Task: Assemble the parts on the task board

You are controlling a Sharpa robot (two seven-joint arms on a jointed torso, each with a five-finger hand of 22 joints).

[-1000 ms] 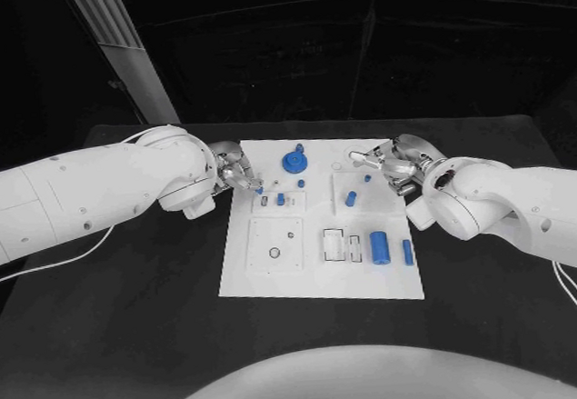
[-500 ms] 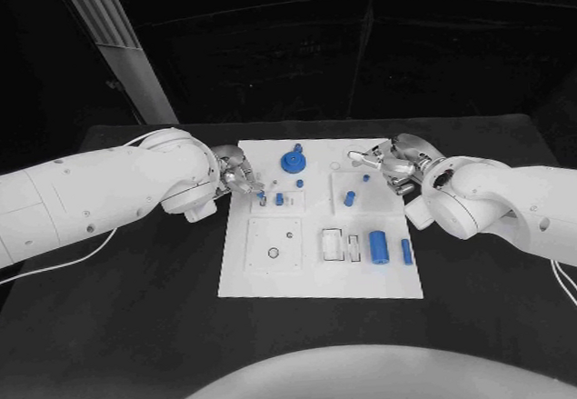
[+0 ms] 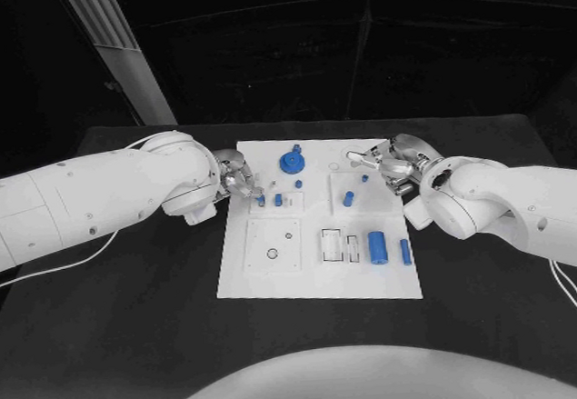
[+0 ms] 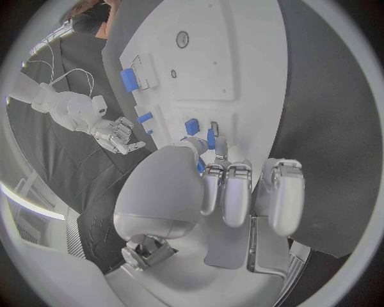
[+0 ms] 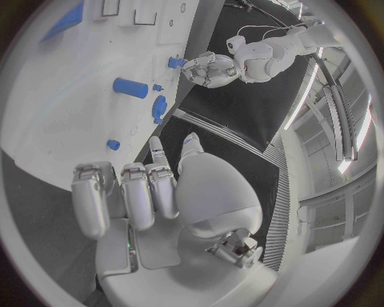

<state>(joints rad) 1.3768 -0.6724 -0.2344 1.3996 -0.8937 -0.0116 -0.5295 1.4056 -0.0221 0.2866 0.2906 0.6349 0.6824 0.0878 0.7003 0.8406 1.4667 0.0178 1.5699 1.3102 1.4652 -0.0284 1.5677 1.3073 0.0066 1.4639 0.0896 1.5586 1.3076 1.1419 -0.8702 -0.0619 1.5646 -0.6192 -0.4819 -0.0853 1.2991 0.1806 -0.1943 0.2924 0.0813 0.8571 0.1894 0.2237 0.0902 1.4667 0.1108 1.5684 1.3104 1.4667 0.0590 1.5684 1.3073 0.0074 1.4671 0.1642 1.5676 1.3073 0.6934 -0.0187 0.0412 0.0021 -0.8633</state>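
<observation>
On the black table point(image 3: 124, 301), the white task board point(image 3: 323, 284) carries blue parts from its far edge to its near right corner. Left hand point(image 3: 239, 180) hangs over the board's far left edge, fingertips pinching a small blue part point(image 3: 260, 199); right hand point(image 3: 385, 163) hovers at the far right edge, fingers curled, holding nothing visible. Should the pinch loosen, or the piece go down tilted, it could jam, or topple onto the neighbouring blue peg point(image 3: 279, 199).

Head camera overlooks task board point(image 3: 321, 252); wrist cameras share it closely.
</observation>
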